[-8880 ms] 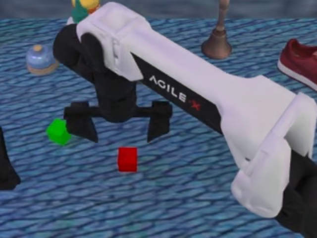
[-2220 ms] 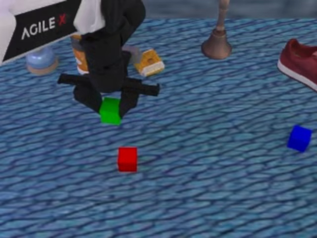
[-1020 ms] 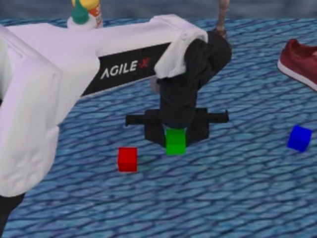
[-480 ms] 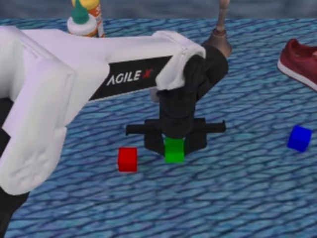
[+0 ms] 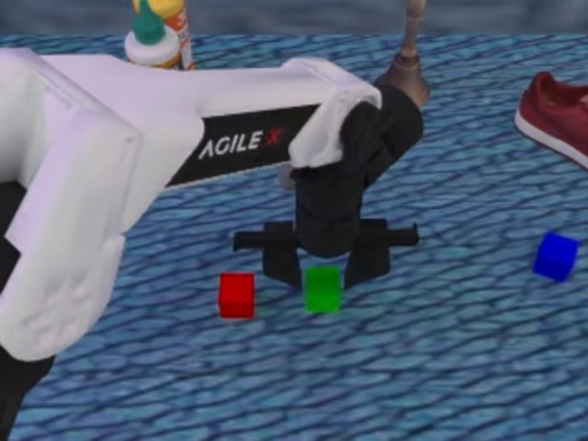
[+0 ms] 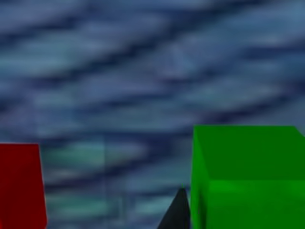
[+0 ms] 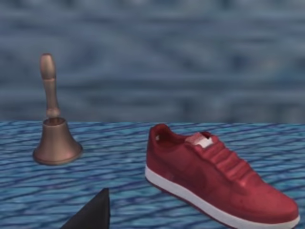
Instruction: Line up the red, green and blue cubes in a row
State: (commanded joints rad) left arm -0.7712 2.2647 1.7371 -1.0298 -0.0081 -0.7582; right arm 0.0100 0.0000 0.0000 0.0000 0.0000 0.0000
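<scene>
The green cube [image 5: 322, 288] rests on the blue mat, a short gap to the right of the red cube [image 5: 236, 295]. My left gripper [image 5: 323, 274] hangs just over the green cube, open, with one black finger [image 5: 280, 265] on each side and a small gap to each face. In the left wrist view the green cube [image 6: 248, 176] fills the near corner, with the red cube [image 6: 21, 186] at the opposite edge. The blue cube [image 5: 556, 256] sits alone far right. My right arm is parked outside the top view.
A dark red shoe [image 5: 556, 115] lies at the back right, also seen as the shoe [image 7: 214, 181] in the right wrist view. A brass bell [image 5: 404, 78] stands at the back centre. A bottle [image 5: 158, 37] stands at the back left, behind my left arm's white link [image 5: 110, 156].
My left gripper carried the green cube from the back left to a spot right of the red cube. It has now spread its fingers, leaving the cube on the mat.
</scene>
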